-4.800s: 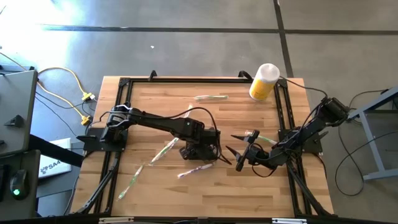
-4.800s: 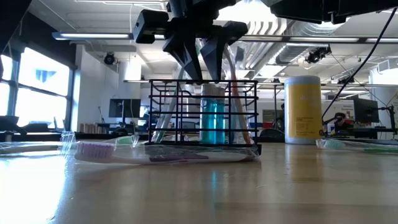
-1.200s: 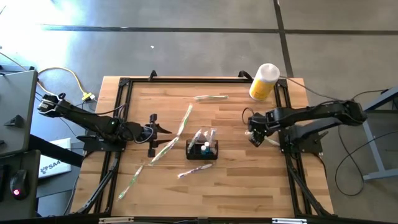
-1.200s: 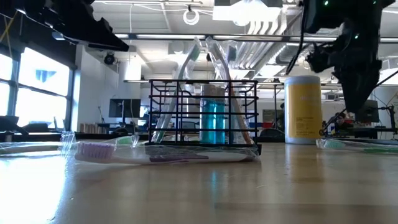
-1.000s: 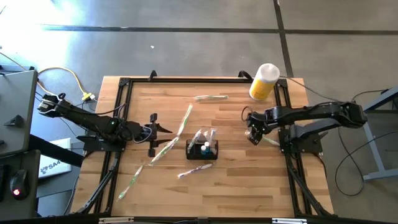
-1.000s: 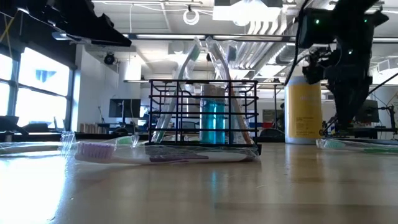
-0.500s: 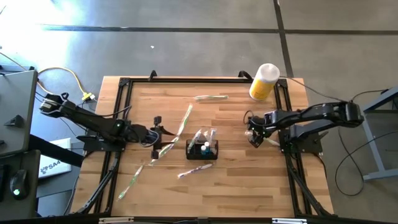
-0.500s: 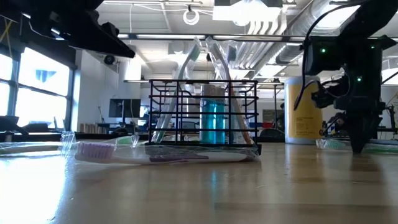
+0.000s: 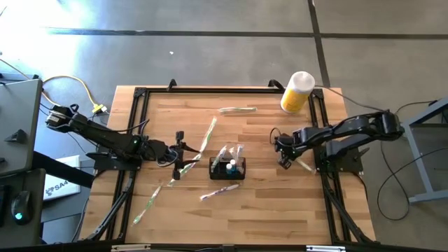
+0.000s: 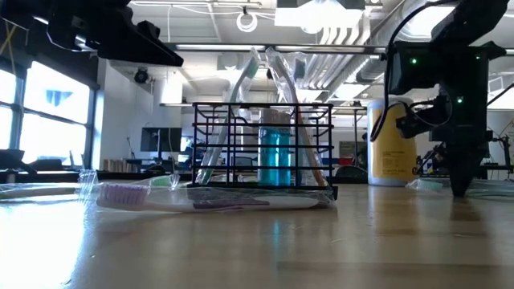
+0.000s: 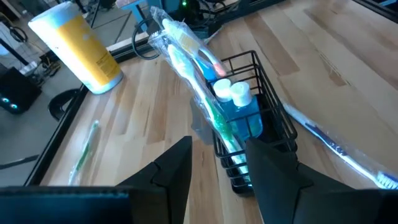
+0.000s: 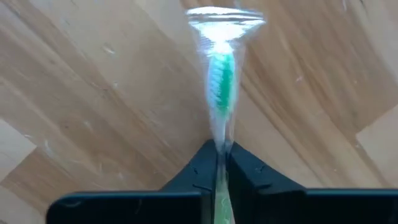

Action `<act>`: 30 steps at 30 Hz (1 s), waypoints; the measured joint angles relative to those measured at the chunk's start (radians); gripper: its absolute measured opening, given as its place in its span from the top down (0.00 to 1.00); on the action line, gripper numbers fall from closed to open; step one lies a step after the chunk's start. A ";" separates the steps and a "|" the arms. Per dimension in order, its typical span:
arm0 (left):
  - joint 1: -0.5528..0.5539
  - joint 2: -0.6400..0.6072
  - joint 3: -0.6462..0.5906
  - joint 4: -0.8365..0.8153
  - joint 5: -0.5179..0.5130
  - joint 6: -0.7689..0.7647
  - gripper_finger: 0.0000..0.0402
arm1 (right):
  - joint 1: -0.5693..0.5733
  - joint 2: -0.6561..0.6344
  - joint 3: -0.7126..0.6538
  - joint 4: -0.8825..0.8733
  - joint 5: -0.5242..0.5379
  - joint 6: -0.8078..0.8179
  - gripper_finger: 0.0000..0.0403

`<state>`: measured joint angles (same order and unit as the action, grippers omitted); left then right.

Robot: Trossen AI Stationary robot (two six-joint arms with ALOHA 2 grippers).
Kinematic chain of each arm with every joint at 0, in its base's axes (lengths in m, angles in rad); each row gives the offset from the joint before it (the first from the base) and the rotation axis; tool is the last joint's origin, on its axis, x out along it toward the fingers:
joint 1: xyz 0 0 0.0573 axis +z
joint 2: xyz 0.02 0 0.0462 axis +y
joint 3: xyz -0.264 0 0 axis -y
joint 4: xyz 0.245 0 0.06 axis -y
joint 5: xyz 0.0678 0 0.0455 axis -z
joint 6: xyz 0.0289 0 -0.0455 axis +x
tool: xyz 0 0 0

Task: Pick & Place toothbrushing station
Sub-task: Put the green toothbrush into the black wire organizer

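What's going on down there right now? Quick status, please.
Right gripper shut on wrapped toothbrush, low at table's right. Left gripper open, facing black wire rack. Rack untouched, mid-table. Nothing between.

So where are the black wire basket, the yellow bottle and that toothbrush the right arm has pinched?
Black wire basket [image 9: 227,169], high view, its rim.
Yellow bottle [image 9: 294,97], high view, its yellow side.
Wrapped toothbrush [image 12: 222,74], right wrist view, its green head, ahead of the right gripper [image 12: 221,157].
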<state>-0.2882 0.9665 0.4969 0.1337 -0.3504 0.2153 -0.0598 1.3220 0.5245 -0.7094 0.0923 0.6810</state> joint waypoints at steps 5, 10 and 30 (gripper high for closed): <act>0.000 0.000 0.000 0.000 0.000 -0.005 0.64 | 0.062 0.004 0.044 -0.013 0.036 0.035 0.98; 0.000 0.000 0.000 0.006 0.001 0.016 0.64 | 0.145 0.002 0.170 -0.104 0.076 0.080 0.99; 0.000 0.000 0.000 0.006 0.003 -0.071 0.64 | 0.647 0.015 0.529 0.309 0.701 -0.174 0.99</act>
<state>-0.2882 0.9665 0.4965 0.1394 -0.3473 0.1448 0.5876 1.3367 1.0531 -0.4009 0.7929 0.5072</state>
